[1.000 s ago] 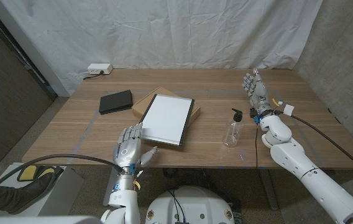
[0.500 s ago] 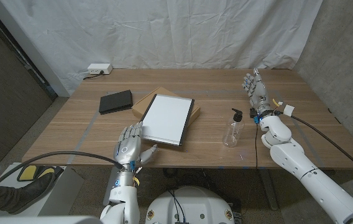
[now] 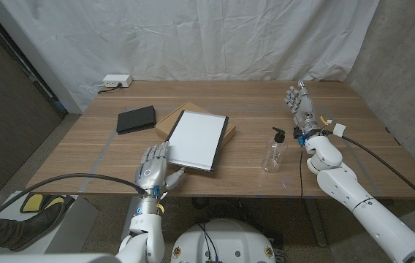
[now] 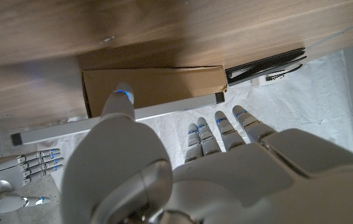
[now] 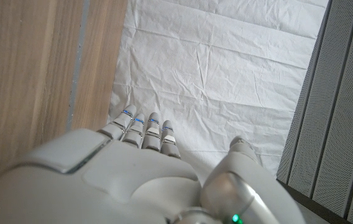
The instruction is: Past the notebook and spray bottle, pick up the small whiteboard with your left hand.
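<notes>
standing at the near edge of the wooden table (image 3: 83,157), the left hand (image 3: 153,169) is released, its fingers apart and pointing toward 12 o'clock, with nothing held in it. its thumb side is just beside the near corner of the small whiteboard (image 3: 196,138); from the head view i cannot tell if they touch. in the left wrist view the left hand (image 4: 183,177) reaches with its thumb toward the edge of the small whiteboard (image 4: 120,117), and the brown cardboard box shows beyond that edge.

the small whiteboard lies near the middle of the table, at about 1 o'clock from the left hand, white face up with a dark frame. it rests partly on the brown cardboard box, which sticks out under it at the 10 o'clock side. a black flat case (image 3: 135,119) lies just beside the box, at 9 o'clock from it.

the spray bottle (image 3: 272,152) stands upright, clear with a black head, at 3 o'clock from the whiteboard and well apart from it.

the right hand (image 3: 300,107) is at 1 o'clock from the bottle, also released, fingers straight and apart, holding nothing. a white power strip (image 3: 115,81) lies at the far left corner of the table.
</notes>
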